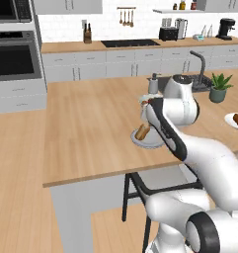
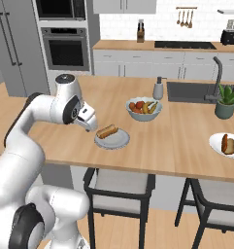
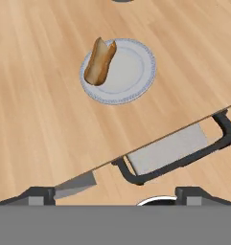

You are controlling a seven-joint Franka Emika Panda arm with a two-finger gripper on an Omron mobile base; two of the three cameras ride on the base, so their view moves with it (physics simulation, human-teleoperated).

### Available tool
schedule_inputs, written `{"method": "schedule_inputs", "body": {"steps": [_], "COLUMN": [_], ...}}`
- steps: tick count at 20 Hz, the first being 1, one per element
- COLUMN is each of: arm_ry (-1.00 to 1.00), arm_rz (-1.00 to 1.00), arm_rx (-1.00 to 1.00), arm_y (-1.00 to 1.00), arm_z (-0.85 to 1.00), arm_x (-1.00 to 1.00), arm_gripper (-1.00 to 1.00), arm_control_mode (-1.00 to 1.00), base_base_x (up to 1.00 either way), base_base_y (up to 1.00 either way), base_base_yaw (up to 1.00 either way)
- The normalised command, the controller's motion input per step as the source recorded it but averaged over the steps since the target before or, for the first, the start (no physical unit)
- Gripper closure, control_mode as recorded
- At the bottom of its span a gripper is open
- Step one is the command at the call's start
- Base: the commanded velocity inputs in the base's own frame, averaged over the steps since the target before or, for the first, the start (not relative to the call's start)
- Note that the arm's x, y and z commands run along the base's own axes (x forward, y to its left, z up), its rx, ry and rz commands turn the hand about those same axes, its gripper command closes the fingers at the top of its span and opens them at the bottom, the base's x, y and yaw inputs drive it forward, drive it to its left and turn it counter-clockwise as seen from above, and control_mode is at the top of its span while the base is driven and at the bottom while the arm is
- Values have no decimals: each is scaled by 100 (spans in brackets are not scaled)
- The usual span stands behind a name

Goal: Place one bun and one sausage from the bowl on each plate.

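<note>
A split tan bun (image 3: 100,61) lies on the left part of a pale plate (image 3: 136,79) near the counter's front edge. The bun (image 2: 107,131) and this plate (image 2: 119,141) also appear in the right base view. My gripper (image 3: 116,194) hangs open and empty above the counter edge, on the near side of the plate and apart from it. Its fingertips (image 3: 40,194) stand wide apart. The hand (image 2: 87,118) sits on the near side of the plate. A second plate (image 2: 216,144) at the far right carries a sausage (image 2: 224,142) and a bun (image 2: 231,147). The bowl is in view.
A pale bowl of coloured fruit (image 2: 144,108) stands behind the near plate, with a soap dispenser (image 2: 158,89), sink (image 2: 191,91) and potted plant (image 2: 227,101) further back right. Dark-framed stools (image 3: 174,153) sit under the counter's front edge. Bare wood stretches left of the plate.
</note>
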Motion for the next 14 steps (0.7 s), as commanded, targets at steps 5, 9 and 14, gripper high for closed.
{"method": "schedule_inputs", "body": {"steps": [5,9,14], "arm_ry": [-6,0,0], "arm_rz": [0,0,0], "arm_rx": [0,0,0], "arm_y": [0,0,0], "arm_z": [7,0,0], "arm_x": [-40,0,0], "arm_gripper": [-100,-100,-100], "arm_control_mode": [100,100,100], "base_base_x": [-60,-100,-25], "base_base_y": [-4,-77,-100], "base_base_yaw": [0,-9,-5]}}
